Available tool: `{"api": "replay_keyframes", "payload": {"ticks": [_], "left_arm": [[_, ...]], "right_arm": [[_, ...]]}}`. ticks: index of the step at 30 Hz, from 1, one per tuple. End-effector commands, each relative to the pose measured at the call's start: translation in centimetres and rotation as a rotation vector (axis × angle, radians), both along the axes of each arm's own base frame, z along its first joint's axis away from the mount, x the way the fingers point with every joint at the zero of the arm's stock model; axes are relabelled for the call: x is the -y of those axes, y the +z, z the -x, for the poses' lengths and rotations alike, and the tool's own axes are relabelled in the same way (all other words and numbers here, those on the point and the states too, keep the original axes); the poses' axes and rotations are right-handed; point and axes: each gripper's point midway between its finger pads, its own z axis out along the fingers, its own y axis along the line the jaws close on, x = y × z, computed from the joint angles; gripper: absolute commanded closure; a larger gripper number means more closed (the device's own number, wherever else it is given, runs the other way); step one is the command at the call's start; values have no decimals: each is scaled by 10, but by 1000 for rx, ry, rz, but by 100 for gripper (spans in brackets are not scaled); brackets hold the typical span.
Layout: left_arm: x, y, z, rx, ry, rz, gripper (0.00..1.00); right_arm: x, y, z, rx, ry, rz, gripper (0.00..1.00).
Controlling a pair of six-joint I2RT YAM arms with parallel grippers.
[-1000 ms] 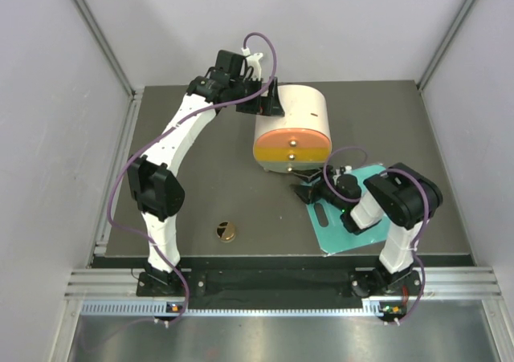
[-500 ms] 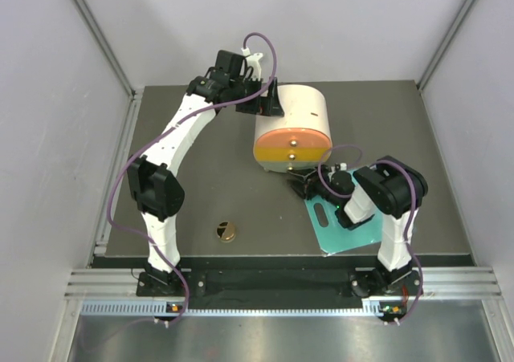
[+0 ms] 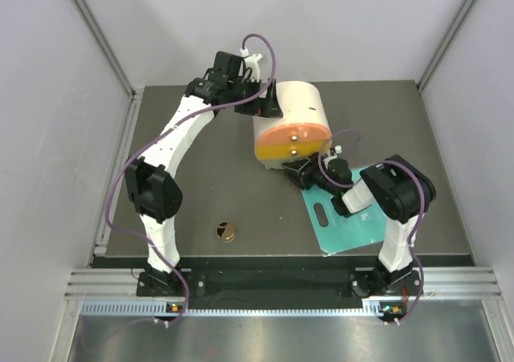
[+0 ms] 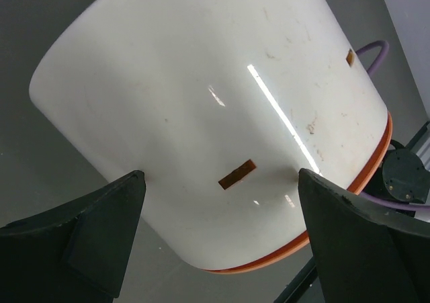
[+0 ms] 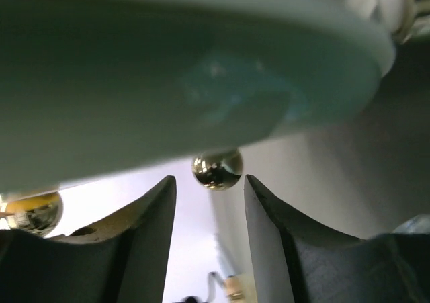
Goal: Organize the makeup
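Observation:
The round gold-rimmed black compact (image 3: pixel 225 232) lies on the dark table near the front left, far from both grippers. The peach tubes and the black-and-gold rectangular piece are out of view. My left gripper (image 3: pixel 268 99) is open against the far left side of the cream-and-orange cylindrical box (image 3: pixel 291 129), which lies on its side. In the left wrist view the box's cream wall (image 4: pixel 208 108) sits between the spread fingers of the left gripper (image 4: pixel 220 177). My right gripper (image 3: pixel 299 172) is at the box's pale green bottom drawer. In the right wrist view the right gripper (image 5: pixel 208 182) is open, with a small gold knob (image 5: pixel 216 170) just beyond its fingertips.
A flat teal board (image 3: pixel 347 221) with a handle hole lies at the right front, under my right arm. A second gold knob (image 5: pixel 33 212) shows at the left of the right wrist view. Grey walls enclose the table on three sides.
My right gripper has shifted a little at the box's bottom drawer. The box has turned slightly. The left arm has hardly moved.

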Motion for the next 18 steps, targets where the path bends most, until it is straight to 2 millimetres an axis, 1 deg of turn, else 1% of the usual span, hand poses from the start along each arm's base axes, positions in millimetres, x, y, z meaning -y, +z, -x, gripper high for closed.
{"api": "replay_keyframes", "payload": {"ticks": [1, 2, 3, 4, 5, 6, 7, 8, 9, 11, 16, 17, 18], "left_arm": [[-13, -21, 15, -11, -26, -78, 1], [-13, -21, 15, -4, -31, -76, 1], [-12, -20, 14, 7, -32, -73, 1], [-12, -23, 15, 4, -34, -75, 1], [-12, -26, 15, 0, -38, -75, 1], [-11, -27, 16, 0, -44, -73, 1], [-12, -30, 16, -3, -46, -75, 1], [-12, -31, 17, -3, -48, -74, 1], [-11, -29, 16, 8, -50, -72, 1], [-12, -34, 16, 1, -50, -77, 1], [-9, -35, 14, -2, -57, -75, 1], [-9, -33, 14, -3, -57, -72, 1], [-9, -34, 14, -7, -56, -73, 1]], "right_arm": [[-10, 23, -7, 258, 102, 150, 55], [-7, 22, -8, 266, 91, 151, 55], [-5, 11, -6, 244, 85, 158, 55], [-4, 16, -8, 269, 67, 140, 54], [-4, 14, -7, 261, 61, 121, 54], [-1, 5, -4, 240, 55, 117, 55], [-1, 6, -3, 235, 45, 94, 55], [0, 11, -3, 259, 38, 77, 55], [1, 8, -2, 252, 33, 76, 55], [2, 9, -3, 265, 28, 81, 55], [4, 18, -3, 295, 26, 122, 56], [4, 26, -4, 315, 22, 126, 56], [4, 24, -5, 300, 26, 148, 56]]}}
